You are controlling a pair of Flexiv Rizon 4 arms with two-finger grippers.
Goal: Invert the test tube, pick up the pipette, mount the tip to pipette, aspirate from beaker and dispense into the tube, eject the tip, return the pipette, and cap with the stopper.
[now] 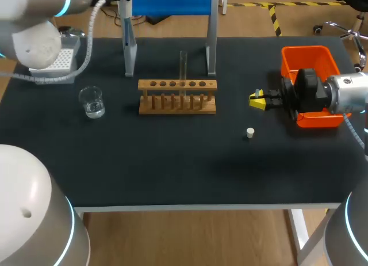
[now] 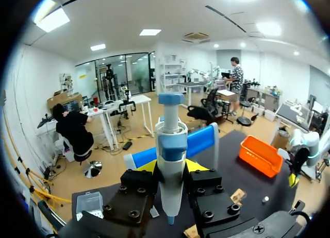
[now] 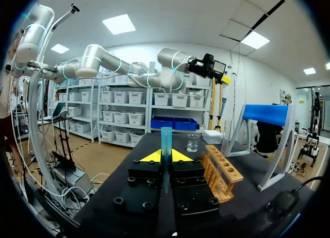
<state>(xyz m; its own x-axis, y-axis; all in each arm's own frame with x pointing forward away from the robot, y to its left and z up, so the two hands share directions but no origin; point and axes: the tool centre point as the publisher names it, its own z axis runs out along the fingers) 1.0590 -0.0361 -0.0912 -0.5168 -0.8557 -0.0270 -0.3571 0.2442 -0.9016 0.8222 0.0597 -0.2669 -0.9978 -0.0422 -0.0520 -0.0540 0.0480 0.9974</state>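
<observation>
Left gripper (image 2: pixel 171 170) clamps the pipette (image 2: pixel 171 142) upright between its 2 fingers. Right gripper (image 3: pixel 165 159) pinches the blue tip (image 3: pixel 166 137).

Test tube (image 1: pixel 183 63): clear glass, standing upright in a middle hole of the wooden rack (image 1: pixel 177 97)
Pipette (image 2: pixel 171 145): white and blue body, blue knob on top, upright, clamped between the fingers of the left gripper (image 2: pixel 170 168)
Pipette tip (image 3: pixel 166 137): translucent blue, upright, pinched in the right gripper (image 3: pixel 165 158)
Beaker (image 1: pixel 92 102): clear glass, a little clear liquid, upright, well left of the rack
Stopper (image 1: pixel 250 132): small, white, alone on the dark table, right of the rack
</observation>
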